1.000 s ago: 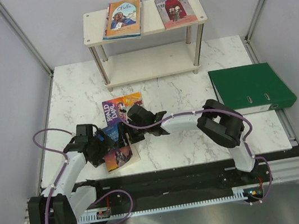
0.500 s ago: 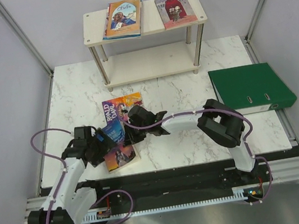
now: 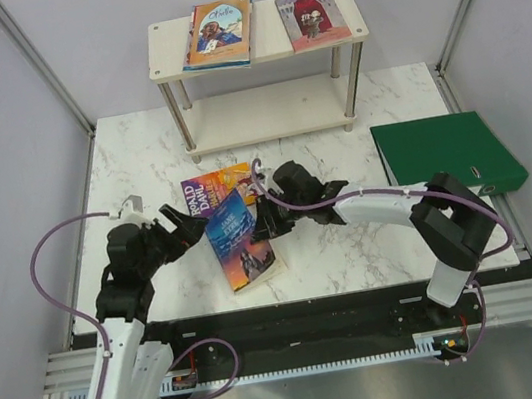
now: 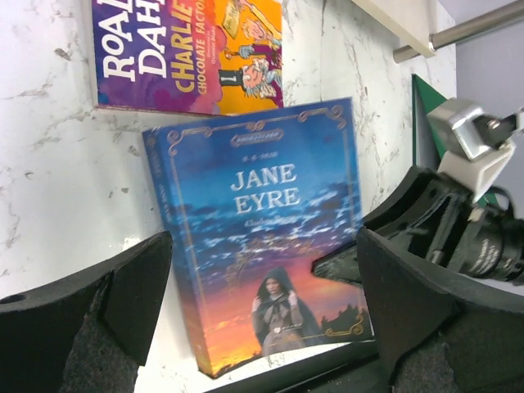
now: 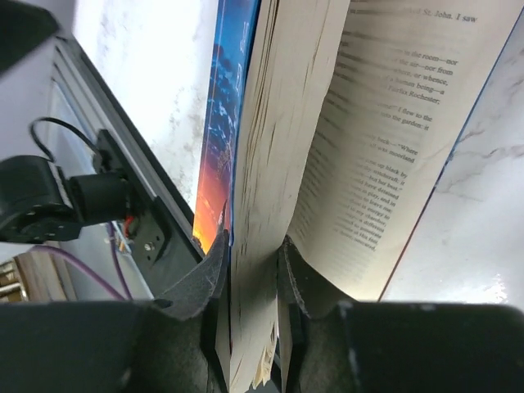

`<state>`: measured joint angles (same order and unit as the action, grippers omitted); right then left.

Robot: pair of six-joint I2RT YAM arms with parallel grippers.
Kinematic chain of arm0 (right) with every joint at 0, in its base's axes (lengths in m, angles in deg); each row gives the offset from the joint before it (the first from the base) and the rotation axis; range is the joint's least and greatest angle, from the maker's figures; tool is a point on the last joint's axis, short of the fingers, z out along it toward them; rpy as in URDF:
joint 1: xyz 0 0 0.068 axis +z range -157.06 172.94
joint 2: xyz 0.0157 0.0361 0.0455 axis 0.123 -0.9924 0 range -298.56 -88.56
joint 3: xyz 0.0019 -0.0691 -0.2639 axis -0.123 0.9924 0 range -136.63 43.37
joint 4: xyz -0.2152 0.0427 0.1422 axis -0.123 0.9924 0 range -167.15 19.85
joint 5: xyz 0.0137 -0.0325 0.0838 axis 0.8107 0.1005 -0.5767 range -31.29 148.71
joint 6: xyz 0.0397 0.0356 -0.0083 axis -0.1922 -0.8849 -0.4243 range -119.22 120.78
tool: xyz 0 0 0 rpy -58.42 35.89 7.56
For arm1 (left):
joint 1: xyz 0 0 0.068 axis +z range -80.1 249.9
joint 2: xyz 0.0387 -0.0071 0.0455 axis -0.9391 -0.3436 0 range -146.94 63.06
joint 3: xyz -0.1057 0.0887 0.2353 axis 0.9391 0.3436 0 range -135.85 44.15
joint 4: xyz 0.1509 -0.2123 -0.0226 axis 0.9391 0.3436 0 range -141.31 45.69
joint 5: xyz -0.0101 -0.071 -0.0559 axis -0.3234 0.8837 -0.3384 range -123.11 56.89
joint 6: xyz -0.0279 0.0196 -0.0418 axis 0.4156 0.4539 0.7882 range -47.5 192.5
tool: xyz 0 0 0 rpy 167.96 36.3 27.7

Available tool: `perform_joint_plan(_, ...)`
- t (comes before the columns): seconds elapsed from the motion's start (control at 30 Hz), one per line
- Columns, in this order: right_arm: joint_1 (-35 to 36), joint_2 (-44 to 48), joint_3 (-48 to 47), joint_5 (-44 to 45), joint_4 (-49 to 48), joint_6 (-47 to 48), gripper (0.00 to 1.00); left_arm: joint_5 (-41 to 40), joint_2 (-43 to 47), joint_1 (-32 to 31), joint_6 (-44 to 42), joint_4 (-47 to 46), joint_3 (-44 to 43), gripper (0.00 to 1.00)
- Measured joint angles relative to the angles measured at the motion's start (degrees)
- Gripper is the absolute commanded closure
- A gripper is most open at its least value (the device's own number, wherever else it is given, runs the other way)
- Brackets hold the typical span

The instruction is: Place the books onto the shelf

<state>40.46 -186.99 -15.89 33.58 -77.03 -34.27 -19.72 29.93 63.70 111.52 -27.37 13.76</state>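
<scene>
The dark blue Jane Eyre book (image 3: 240, 239) is held at its right edge by my right gripper (image 3: 262, 222). In the right wrist view the gripper (image 5: 252, 250) is shut on the front cover and a wad of pages (image 5: 262, 164), while the back pages hang open. My left gripper (image 3: 182, 231) is open just left of the book, not touching it; its wrist view shows the cover (image 4: 262, 188) between the spread fingers (image 4: 123, 295). The yellow-purple Roald Dahl book (image 3: 216, 189) lies flat behind. A stack of books (image 3: 219, 33) (image 3: 312, 16) and a single book lie on the shelf's top board (image 3: 267, 45).
A large green ring binder (image 3: 446, 156) lies at the table's right edge. The shelf's lower board (image 3: 273, 112) stands between silver legs at the back. Grey walls close in left and right. A black rail runs along the near edge.
My right gripper has shut on the Jane Eyre book and drawn it to the right. The left gripper has stayed open and moved up.
</scene>
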Motion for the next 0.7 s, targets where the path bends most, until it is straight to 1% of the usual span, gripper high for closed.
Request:
perform_joint_plan(0.13,-2.47,3.17,0.02,-2.16,0.07,-0.02,1.0,3.54,-0.35,0.0,0.02,-3.67,1.77,0.0)
perform_joint_plan(0.33,-3.52,6.01,-0.11,-5.95,-0.46,-0.09,1.0,8.9,-0.04,-0.04,0.35,-10.38,6.56,0.0)
perform_joint_plan(0.5,-4.15,6.58,-0.13,-7.74,-0.44,-0.31,1.0,9.94,0.68,-0.04,0.59,-12.57,8.33,0.0)
perform_joint_plan(0.7,-6.64,8.41,-0.13,-8.31,-0.61,-1.6,1.0,11.13,2.62,-0.04,1.77,-13.86,9.73,0.0)
